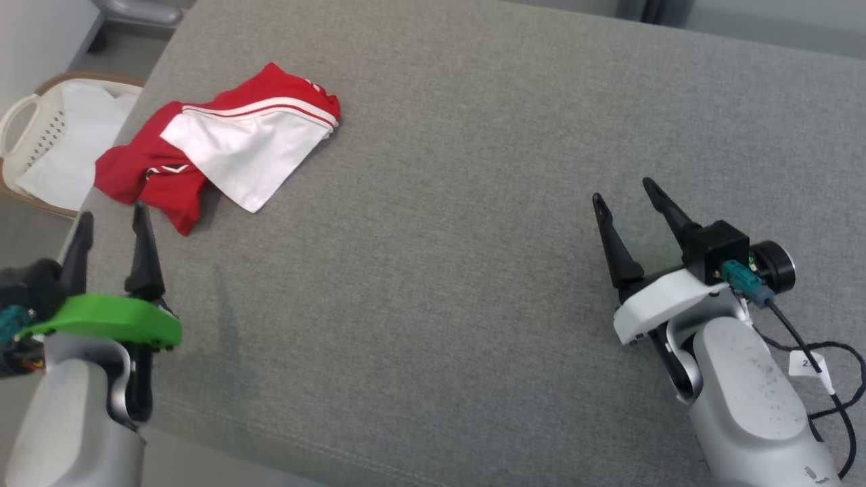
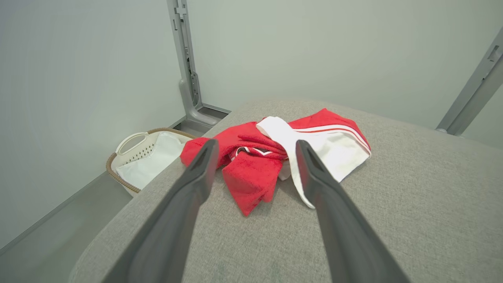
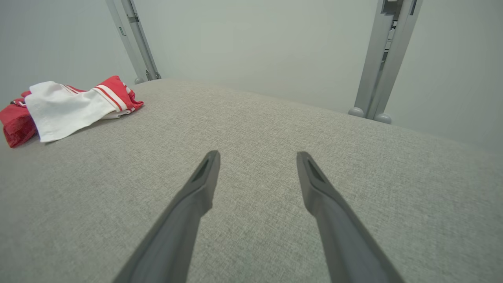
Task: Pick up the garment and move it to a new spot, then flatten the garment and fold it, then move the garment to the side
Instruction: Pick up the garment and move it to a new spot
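Left gripper (image 1: 113, 211) sits at the left edge of the grey upholstered surface (image 1: 460, 223), toward its near corner. Its two dark fingers are spread wide with nothing between them. In the left wrist view the same gripper (image 2: 256, 142) points straight at the garment (image 2: 251, 177), its tips close to the cloth's near red end but apart from it.

Off the left edge, down on the floor, stands a pale laundry basket (image 1: 15, 116) with a white cloth (image 1: 74, 142) inside.

The garment (image 1: 223, 142) lies crumpled on the surface near the far left corner, close along the left edge. It is red with a white panel lying on top, and a red-and-white striped band crosses its far side. A red fold trails toward the near side.

The middle of the surface is bare grey fabric.

The right gripper (image 1: 622, 189) is over the right part of the surface, toward the near edge and well apart from the garment. Its fingers are parted and hold nothing. In the right wrist view this gripper (image 3: 257, 153) points over bare fabric, and the garment (image 3: 63, 108) lies far off to the left.
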Controlling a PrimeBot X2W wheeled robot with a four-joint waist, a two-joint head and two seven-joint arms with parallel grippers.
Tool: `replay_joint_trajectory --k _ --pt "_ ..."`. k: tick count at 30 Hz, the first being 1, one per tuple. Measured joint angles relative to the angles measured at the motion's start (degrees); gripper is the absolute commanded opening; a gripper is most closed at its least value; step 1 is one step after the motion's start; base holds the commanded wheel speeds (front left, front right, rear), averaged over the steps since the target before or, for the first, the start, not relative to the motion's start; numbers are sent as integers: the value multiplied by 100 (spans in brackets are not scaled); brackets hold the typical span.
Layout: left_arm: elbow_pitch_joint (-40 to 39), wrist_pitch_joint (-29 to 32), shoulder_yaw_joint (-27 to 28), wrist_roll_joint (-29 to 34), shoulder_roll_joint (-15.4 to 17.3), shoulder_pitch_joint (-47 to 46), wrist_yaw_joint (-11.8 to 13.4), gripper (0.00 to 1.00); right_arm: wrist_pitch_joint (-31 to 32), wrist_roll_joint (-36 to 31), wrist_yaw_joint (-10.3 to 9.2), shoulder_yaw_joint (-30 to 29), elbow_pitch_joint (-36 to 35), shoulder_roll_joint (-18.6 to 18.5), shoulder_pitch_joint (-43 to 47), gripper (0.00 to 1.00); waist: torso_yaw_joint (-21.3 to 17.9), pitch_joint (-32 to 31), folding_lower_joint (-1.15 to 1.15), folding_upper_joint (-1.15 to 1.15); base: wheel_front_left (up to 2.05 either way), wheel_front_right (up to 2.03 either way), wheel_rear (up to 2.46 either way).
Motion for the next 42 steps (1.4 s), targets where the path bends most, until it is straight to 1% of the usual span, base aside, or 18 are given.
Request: replay_joint_trajectory --k 2,5,10,13,16,21,22,23,25,27,30,34,37,39,42 --pt "119 0 -224 -234 285 -358 0 100 0 -77 0 19 -64 0 -184 100 -80 214 0 0 0 0 0" --pt "316 0 -503 -519 595 -805 0 100 0 -119 0 49 -163 -1 -351 100 -205 505 0 0 0 0 0" --pt "902 0 -778 -1169 913 -1477 -1 100 0 -111 0 118 -299 -2 -468 100 -456 925 1 0 0 0 0" --pt "1557 1 -1009 -1456 1095 -1812 -1 100 -1 -99 0 154 -389 -3 -546 100 -679 1118 1 0 0 0 0" --pt "2183 52 -1101 -1815 1187 -2045 -1 100 -10 -69 0 165 -493 7 -570 100 -904 1260 1 0 0 0 0" --pt "2788 308 -1458 -2213 1183 -2114 -1 100 -16 -60 0 89 -606 8 -511 100 -1238 1406 1 0 0 0 0" --pt "2832 314 -1538 -2246 1198 -2106 0 22 -16 -56 1 75 -619 13 -497 100 -1300 1420 1 0 0 0 0" --pt "2861 259 -1596 -2269 1224 -2104 0 0 -16 -48 1 56 -626 15 -486 100 -1347 1424 1 0 0 0 0" --pt "2883 145 -1779 -2251 1308 -2086 9 0 -16 -46 0 -2 -649 9 -432 100 -1440 1414 1 0 0 0 0" --pt "2849 46 -1871 -2242 1315 -2079 10 0 -16 -32 0 -45 -650 7 -371 100 -1481 1365 0 0 0 0 0" --pt "2608 36 -1992 -2079 1341 -2081 8 0 -15 -4 0 -86 -619 1 -282 100 -1507 1245 1 0 0 0 0" --pt "1661 18 -1689 -1614 1423 -2109 -1 0 -13 158 0 -101 -587 -5 -130 100 -1515 1007 1 0 0 0 0" --pt "971 19 -1456 -1261 1421 -2075 -1 0 -13 283 0 -88 -579 -5 -19 100 -1546 802 1 0 0 0 0" --pt "472 10 -1405 -1085 1304 -1988 -1 0 -13 386 0 -80 -567 -4 94 100 -1589 646 0 0 0 0 0" --pt "-47 11 -1478 -875 1120 -1838 -1 0 -13 555 0 -49 -535 -8 242 100 -1695 433 0 0 0 0 0"
